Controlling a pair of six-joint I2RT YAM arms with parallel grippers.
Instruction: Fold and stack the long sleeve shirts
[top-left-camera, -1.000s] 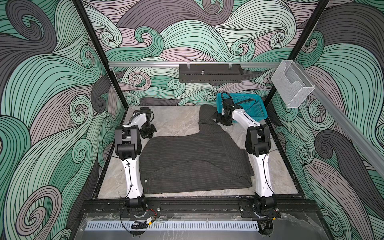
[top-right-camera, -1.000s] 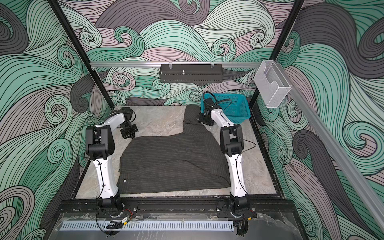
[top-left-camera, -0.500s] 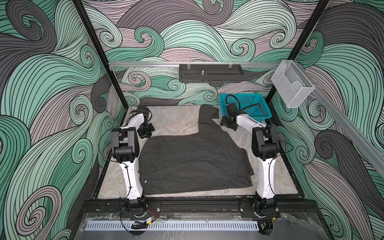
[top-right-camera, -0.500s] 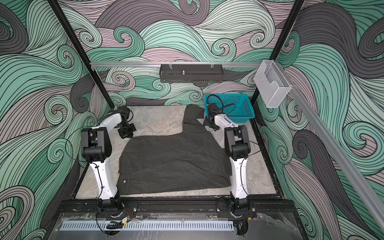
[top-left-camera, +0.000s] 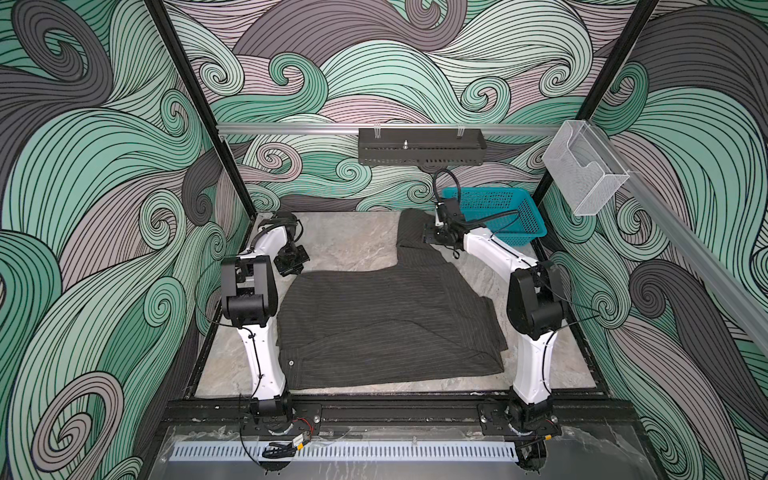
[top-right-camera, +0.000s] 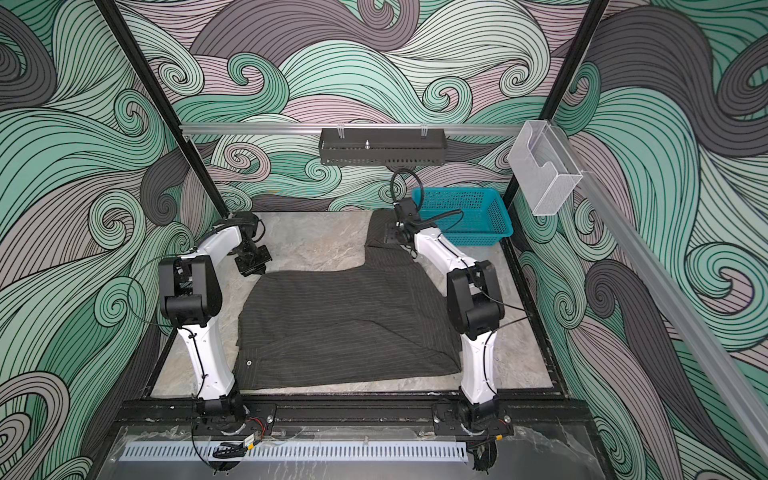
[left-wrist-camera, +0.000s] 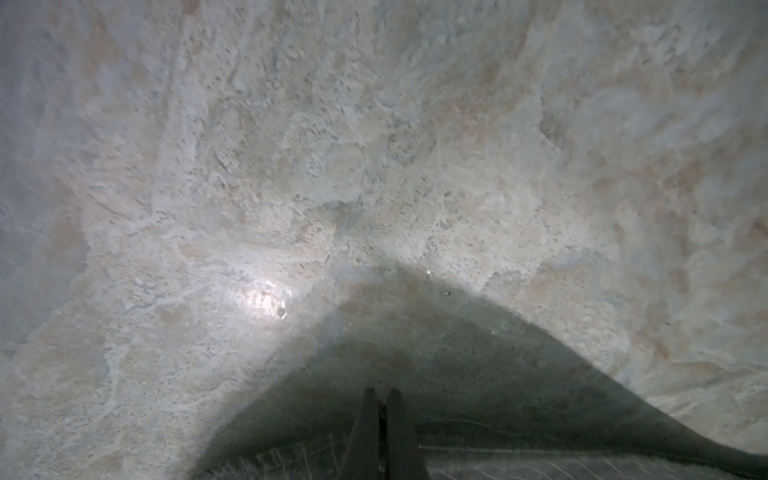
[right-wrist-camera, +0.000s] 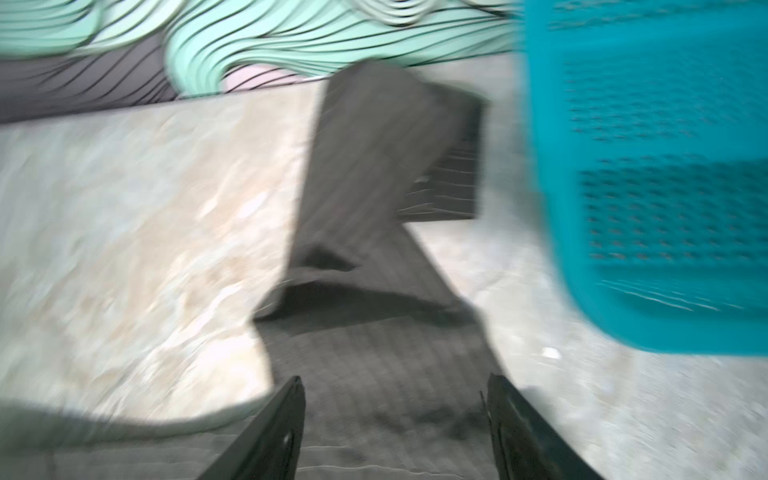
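1. Counter (top-left-camera: 345, 245) is mottled, stone-like; your left tool (left-wrist-camera: 380, 399) is pinched shut at the far left corner of the shirt (top-left-camera: 386, 324).
2. Charcoal pinstriped cloth lies flat mid-counter, one sleeve reaching back.
3. Your right tool (right-wrist-camera: 395, 415) gapes wide over that sleeve, gripping nothing, beside the teal mesh basket (top-left-camera: 498, 212).

My left arm (top-left-camera: 248, 299) and right arm (top-left-camera: 536, 309) rise from the table's (top-left-camera: 345, 245) near edge, elbows bent, forearms reaching toward the far side. The left hand (top-left-camera: 291, 266) sits low by the left edge, fingers (left-wrist-camera: 365, 424) pressed together. The right hand (top-left-camera: 434, 237) points down near the far right corner, fingers (right-wrist-camera: 274, 432) spread apart.
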